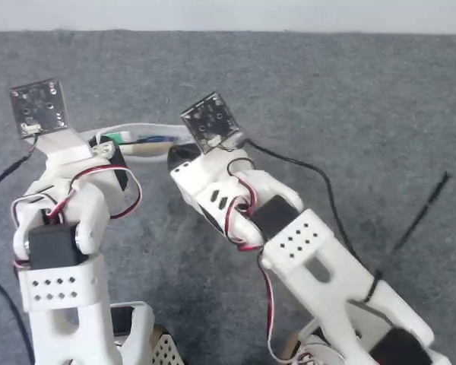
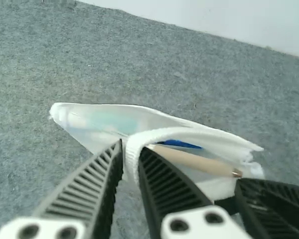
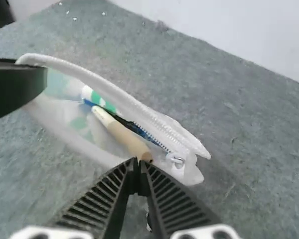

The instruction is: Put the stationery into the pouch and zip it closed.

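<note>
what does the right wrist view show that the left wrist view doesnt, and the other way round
Extra in the right wrist view: the metal zipper pull at the end of the pouch, with the right tool shut just before it. Extra in the left wrist view: the pouch's far closed corner, and the left tool shut on the pouch's white rim. Shared: the pouch itself, the beige pen and blue pen inside it, and the grey table.
</note>
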Action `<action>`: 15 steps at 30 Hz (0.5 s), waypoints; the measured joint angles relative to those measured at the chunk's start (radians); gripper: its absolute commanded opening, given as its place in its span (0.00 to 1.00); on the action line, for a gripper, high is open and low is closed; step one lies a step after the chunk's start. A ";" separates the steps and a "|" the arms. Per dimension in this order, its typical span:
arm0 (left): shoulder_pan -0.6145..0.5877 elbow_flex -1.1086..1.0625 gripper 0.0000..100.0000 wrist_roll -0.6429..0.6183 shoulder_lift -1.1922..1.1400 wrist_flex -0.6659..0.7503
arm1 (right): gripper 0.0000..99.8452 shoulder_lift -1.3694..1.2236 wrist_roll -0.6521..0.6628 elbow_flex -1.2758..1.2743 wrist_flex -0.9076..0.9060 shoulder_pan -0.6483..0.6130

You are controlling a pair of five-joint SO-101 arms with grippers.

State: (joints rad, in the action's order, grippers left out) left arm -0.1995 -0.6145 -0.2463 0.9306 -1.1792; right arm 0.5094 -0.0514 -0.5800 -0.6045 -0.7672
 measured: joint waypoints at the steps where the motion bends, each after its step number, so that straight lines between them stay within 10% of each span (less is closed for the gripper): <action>1: 0.000 0.000 0.01 0.000 0.002 0.000 | 0.01 0.031 0.000 0.006 -0.038 0.000; 15: -0.051 0.000 0.01 -0.002 0.002 0.000 | 0.23 0.249 0.006 0.008 -0.282 0.037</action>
State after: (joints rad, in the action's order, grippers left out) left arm -0.2501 -0.6145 -0.2478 0.9321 -1.1792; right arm 0.7580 -0.0453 -0.5723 -0.8869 -0.7304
